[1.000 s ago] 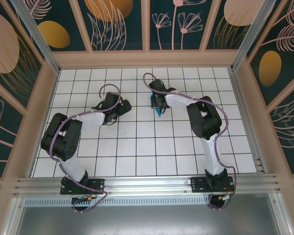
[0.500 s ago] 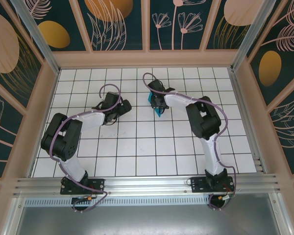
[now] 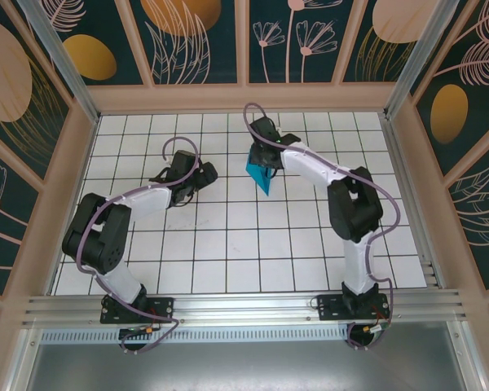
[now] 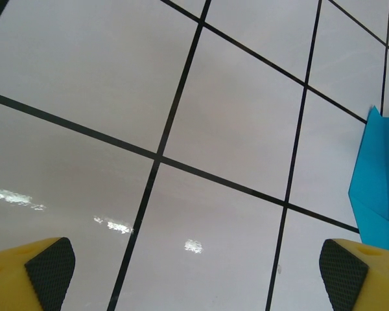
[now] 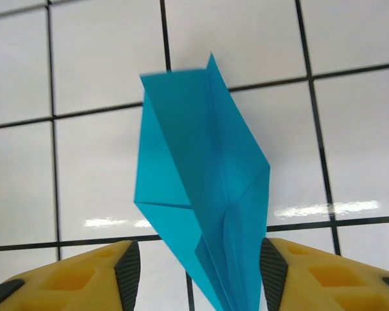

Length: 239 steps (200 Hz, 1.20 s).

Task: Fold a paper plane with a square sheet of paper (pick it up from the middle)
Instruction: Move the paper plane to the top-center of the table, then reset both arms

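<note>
Surface: white gridded table (image 3: 228, 244). Teal folded paper plane (image 5: 204, 188) lies below right gripper (image 5: 200, 269) pads, not clamped. Left gripper (image 4: 194, 262) released. I should crease slowly.

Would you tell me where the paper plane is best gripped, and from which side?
Pinch the paper plane across its narrow creased end, where layers stack. The right gripper is above that end, jaws open, so reaching down from there seems best.
</note>
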Motion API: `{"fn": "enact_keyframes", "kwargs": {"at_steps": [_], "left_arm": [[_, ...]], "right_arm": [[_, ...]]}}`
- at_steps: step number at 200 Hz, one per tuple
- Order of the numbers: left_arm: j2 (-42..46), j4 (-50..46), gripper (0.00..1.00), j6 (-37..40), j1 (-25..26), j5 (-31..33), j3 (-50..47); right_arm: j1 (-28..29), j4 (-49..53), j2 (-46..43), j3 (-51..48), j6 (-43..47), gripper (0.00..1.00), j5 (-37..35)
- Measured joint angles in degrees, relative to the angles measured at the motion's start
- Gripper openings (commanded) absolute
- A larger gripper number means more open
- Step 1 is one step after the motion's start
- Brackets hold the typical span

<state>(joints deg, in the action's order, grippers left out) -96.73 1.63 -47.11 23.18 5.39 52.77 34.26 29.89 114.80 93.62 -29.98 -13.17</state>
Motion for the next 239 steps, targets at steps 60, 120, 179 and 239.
{"fn": "enact_keyframes", "kwargs": {"at_steps": [60, 120, 179, 239], "left_arm": [[6.4, -3.72, 0.99, 3.8, -1.88, 8.15, 0.7], [24.28, 2.12, 0.99, 12.39, -6.93, 29.38, -9.62], [31.61, 19.58, 0.99, 21.99, -14.51, 38.71, -28.44], [26.01, 37.97, 0.99, 32.24, -18.82, 30.82, -35.21]], "right_arm": [[-4.59, -8.28, -18.86, -13.66, 1.53, 0.88, -2.73], [-21.42, -20.41, -34.77, -35.04, 5.99, 0.99, -10.29], [-36.48, -35.78, -39.52, -56.0, 10.36, 0.99, -8.98], [-36.89, -60.76, -44.74, -74.58, 20.57, 0.99, -3.96]]}}
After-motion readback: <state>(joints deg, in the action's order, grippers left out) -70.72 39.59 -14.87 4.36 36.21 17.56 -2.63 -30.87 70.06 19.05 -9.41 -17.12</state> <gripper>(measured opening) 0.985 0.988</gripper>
